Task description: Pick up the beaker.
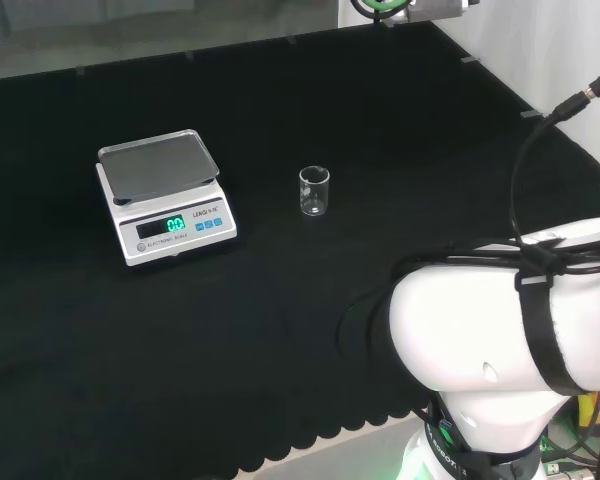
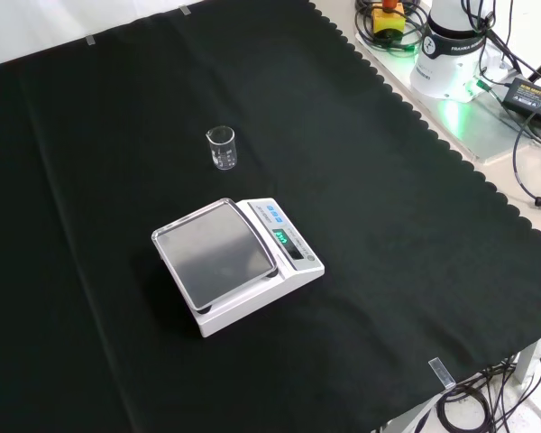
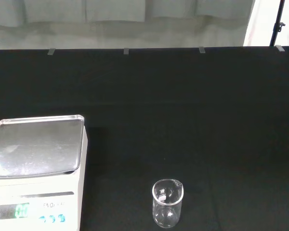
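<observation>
A small clear glass beaker (image 1: 314,192) stands upright on the black cloth, to the right of the scale in the head view. In the front view the beaker (image 2: 222,148) stands beyond the scale, toward the top. The wrist view has the beaker (image 3: 167,203) low in the picture, looking empty, with open cloth around it. Nothing touches it.
A white electronic scale (image 1: 165,195) with a steel pan and a lit green display sits left of the beaker in the head view; the scale (image 2: 235,262) is mid-cloth in the front view. The arm's white links (image 1: 510,325) and base (image 2: 451,50) stand off the cloth's scalloped edge.
</observation>
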Controlling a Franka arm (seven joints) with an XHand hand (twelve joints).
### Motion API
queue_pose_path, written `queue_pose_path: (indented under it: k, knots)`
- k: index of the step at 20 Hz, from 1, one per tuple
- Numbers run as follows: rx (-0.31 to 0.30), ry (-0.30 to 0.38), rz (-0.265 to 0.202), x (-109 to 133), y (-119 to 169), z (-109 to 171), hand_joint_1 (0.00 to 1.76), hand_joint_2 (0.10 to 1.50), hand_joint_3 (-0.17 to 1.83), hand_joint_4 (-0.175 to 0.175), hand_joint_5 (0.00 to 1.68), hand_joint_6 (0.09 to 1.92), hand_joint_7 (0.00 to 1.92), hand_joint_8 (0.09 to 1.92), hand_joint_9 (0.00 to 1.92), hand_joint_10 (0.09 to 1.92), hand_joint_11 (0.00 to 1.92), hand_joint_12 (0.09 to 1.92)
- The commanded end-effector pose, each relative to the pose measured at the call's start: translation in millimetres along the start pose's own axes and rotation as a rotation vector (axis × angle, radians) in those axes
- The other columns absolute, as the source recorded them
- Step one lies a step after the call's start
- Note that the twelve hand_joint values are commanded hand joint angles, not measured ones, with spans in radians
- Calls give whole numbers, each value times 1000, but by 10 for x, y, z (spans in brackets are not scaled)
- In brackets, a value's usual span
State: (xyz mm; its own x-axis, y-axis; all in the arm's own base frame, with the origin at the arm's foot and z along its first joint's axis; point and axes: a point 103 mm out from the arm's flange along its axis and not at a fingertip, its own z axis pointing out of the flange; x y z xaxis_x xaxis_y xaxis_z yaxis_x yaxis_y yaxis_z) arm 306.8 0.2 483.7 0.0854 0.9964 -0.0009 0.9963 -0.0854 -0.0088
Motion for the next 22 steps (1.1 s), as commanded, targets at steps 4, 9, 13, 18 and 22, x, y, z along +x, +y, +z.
queue_pose_path:
  k: [4,9,13,18,22]
  knots:
    - [-1,-41,27,530,30,-11,234,937,-17,-5,63,87,4,668,6,739,30,1516]
    - [12,-50,34,764,101,15,228,938,-16,-4,62,87,0,667,0,739,22,1522]
    - [35,-40,27,1073,261,126,226,939,-16,-7,76,87,0,678,0,745,26,1521]
    - [62,-25,15,1347,397,284,224,939,-15,-15,114,87,0,691,0,759,31,1520]
    - [84,51,-28,1104,597,416,223,938,-15,-21,137,87,0,708,0,785,34,1519]
